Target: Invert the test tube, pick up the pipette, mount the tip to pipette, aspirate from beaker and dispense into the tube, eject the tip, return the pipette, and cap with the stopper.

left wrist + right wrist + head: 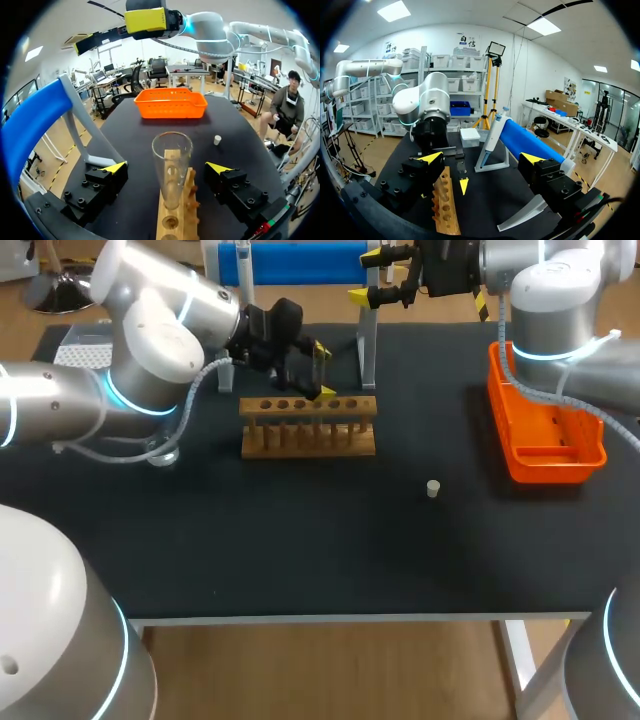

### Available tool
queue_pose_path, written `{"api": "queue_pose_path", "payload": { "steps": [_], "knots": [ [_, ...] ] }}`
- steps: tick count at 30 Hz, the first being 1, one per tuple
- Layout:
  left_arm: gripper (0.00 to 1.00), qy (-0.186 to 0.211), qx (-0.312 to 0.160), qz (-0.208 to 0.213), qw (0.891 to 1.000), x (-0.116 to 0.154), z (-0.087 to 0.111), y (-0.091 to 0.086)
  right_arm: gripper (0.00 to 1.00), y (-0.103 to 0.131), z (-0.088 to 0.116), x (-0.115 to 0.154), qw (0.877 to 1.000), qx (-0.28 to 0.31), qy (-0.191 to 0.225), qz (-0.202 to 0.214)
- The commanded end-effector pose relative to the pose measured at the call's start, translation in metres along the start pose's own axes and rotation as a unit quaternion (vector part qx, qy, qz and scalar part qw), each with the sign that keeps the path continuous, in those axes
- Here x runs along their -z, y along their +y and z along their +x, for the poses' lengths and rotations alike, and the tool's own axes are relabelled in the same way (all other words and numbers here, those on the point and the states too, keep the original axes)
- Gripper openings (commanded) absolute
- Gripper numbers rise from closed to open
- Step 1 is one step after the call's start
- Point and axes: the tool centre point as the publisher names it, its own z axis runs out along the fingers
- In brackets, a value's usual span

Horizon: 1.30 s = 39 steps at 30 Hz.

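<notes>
At the far left of the table (300,540) sits a white tip box (85,352). Nearer, half hidden under the left arm, is what looks like the glass beaker (165,452).

The left gripper (322,370) hangs over the wooden rack (308,427) in the middle. Its jaws are spread, one on each side of the test tube (171,165) and not touching it. The tube stands upright in a rack hole with its mouth up and looks empty. So I judge the turning-over step is done or all but done, and that arm needs only to lift clear.

Everything else is left to do. The blue pipette (530,145) leans on its stand (368,355) at the far edge, behind the rack's left end. The right gripper (481,158) is by the stand's right end, jaws wide apart and holding nothing. No tip is mounted and no liquid is moved.

The small pale stopper (433,488) lies alone on the bare cloth, near and right of the rack. An orange basket (530,468) sits along the right side.

In the way: the left arm lies across the beaker and close to the tip box. It also crowds the rack, just beside the pipette stand. The right arm's route to the tips and liquid will probably need that arm drawn back first.
</notes>
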Motion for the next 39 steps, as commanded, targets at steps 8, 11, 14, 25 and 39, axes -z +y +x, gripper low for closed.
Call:
{"api": "queue_pose_path", "payload": {
  "steps": [8, 11, 14, 25, 39],
  "knots": [
    [1.00, -0.004, -0.003, -0.011, 1.000, -0.0034, -0.0015, -0.0020, 1.00, 0.0004, -0.0004, 0.0010, 1.000, 0.000, 0.001, 0.001],
    [1.00, -0.007, -0.006, -0.012, 1.000, -0.0032, -0.0008, -0.0016, 1.00, 0.0004, -0.0004, 0.0010, 1.000, 0.000, 0.001, 0.001],
    [1.00, -0.008, -0.010, -0.010, 1.000, -0.0031, -0.0003, -0.0014, 1.00, 0.0004, -0.0004, 0.0010, 1.000, 0.000, 0.001, 0.001],
    [1.00, -0.011, 0.001, -0.017, 1.000, -0.0005, 0.0021, 0.0019, 1.00, 0.0004, -0.0004, 0.0010, 1.000, 0.000, 0.001, 0.001],
    [1.00, -0.014, -0.005, -0.017, 1.000, 0.0004, 0.0028, 0.0023, 1.00, 0.0004, -0.0004, 0.0010, 1.000, 0.000, 0.001, 0.001]
  ]
}}
